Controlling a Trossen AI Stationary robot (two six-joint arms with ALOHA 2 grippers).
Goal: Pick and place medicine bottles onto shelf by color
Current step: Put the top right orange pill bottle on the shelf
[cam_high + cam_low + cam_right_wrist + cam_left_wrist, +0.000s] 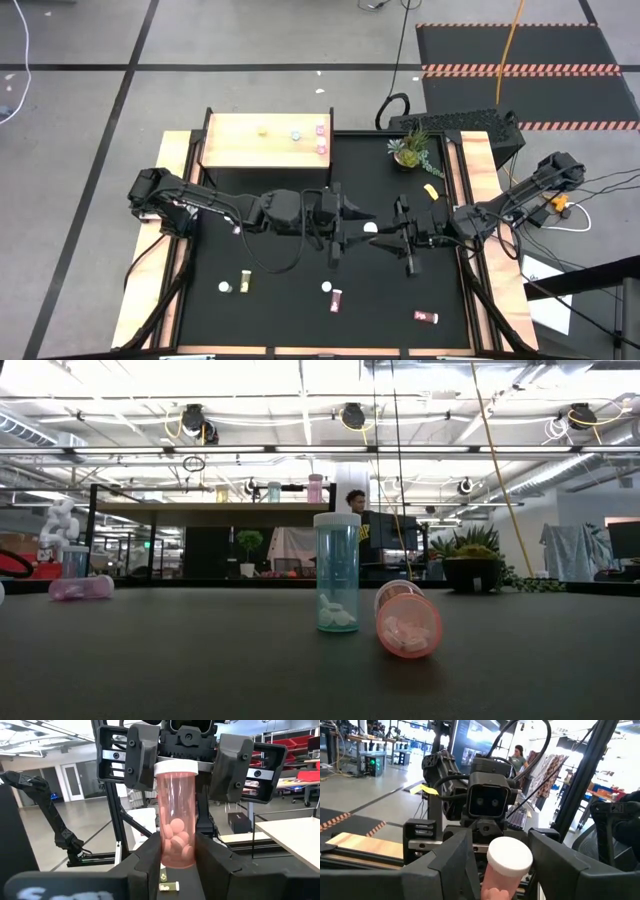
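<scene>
We note both arms meeting over the middle of the black table (300, 320). The right gripper (178, 855) clasps the lower body of a pink bottle (176, 817), white cap on, pale pills inside, raised above the table. The left gripper (501, 851) faces it, its fingers (454, 855) set on either side of the cap end of that same bottle; we cannot tell whether they press on it or stand just clear.

On the shelf (240, 150), at the far left of the table, we see a yellow bottle (262, 129), a blue bottle (297, 135) and two pink ones (321, 140) near its right end.

Loose on the table: a teal bottle (337, 572) upright, a red bottle (405, 620) lying just beside it, another pink bottle (80, 588) lying at the left in the low view. Near edge, seen from above: a yellow bottle with a white cap (235, 285) beside it, and a red one (427, 317) toward the right.

A potted plant (410, 150) stands at the far right. A person shows in the room beyond.
</scene>
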